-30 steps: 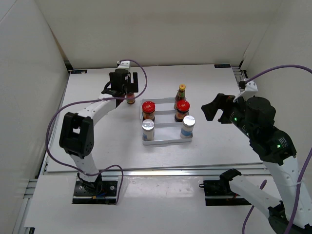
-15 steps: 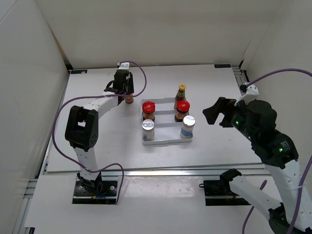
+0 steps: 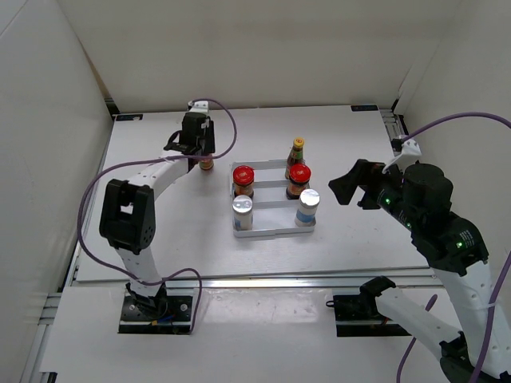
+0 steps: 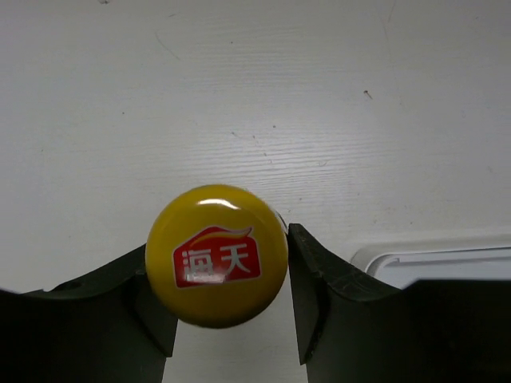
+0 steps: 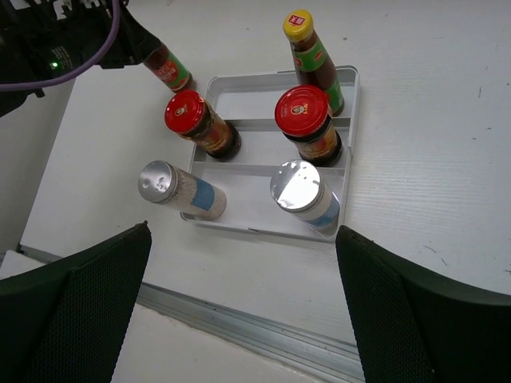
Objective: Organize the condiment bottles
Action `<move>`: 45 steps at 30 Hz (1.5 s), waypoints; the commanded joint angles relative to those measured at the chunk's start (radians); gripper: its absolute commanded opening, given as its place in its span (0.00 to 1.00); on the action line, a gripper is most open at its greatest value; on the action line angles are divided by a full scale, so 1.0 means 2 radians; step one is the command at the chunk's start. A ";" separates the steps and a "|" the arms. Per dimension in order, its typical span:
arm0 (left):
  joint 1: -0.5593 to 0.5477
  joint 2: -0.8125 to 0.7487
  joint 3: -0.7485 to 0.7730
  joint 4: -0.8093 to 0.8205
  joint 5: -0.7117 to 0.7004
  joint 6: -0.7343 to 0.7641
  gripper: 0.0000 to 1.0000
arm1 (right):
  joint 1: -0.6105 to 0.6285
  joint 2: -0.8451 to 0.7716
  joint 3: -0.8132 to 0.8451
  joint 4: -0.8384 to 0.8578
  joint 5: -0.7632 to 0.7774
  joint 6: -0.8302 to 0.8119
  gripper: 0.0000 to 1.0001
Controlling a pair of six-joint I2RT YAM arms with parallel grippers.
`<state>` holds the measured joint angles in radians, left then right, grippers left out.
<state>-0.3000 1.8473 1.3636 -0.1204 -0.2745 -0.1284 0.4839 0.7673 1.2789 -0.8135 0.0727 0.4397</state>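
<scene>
one sauce bottle (image 4: 216, 255) stands outside the white tray (image 3: 275, 233), just beyond its far left corner. left gripper (image 3: 196, 142) jaws, spread a second ago, now pinch it near the cap: likely ready to lift. right gripper (image 3: 345, 185) jaws spread, empty.

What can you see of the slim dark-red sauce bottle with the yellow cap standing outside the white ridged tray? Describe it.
The slim dark-red sauce bottle has a glossy round yellow cap bearing a red logo with white characters, and a red-and-green label. It looks upright on the white table, outside the white ridged tray's far left corner. The left gripper is shut on it.
</scene>
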 commanded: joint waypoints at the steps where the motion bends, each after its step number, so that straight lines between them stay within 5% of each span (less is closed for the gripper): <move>1: -0.001 -0.094 0.012 0.039 0.001 -0.003 0.11 | 0.000 0.000 0.003 0.013 -0.013 0.009 0.99; 16: -0.070 -0.101 0.032 0.039 0.170 -0.013 0.11 | 0.000 -0.025 -0.017 0.018 -0.019 0.014 0.99; 40: -0.102 -0.018 0.033 0.033 0.088 0.032 0.11 | 0.000 -0.039 -0.026 0.008 -0.009 0.010 0.99; 43: -0.102 -0.013 0.033 0.023 0.088 0.032 0.17 | 0.000 -0.039 -0.026 0.008 -0.009 0.010 0.99; 45: -0.102 -0.013 0.033 0.017 0.088 0.027 0.32 | 0.000 -0.039 -0.026 0.008 -0.009 0.010 0.99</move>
<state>-0.4995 1.8423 1.3739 -0.1295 -0.0746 -0.0784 0.4839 0.6975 1.2282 -0.8143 0.0494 0.4637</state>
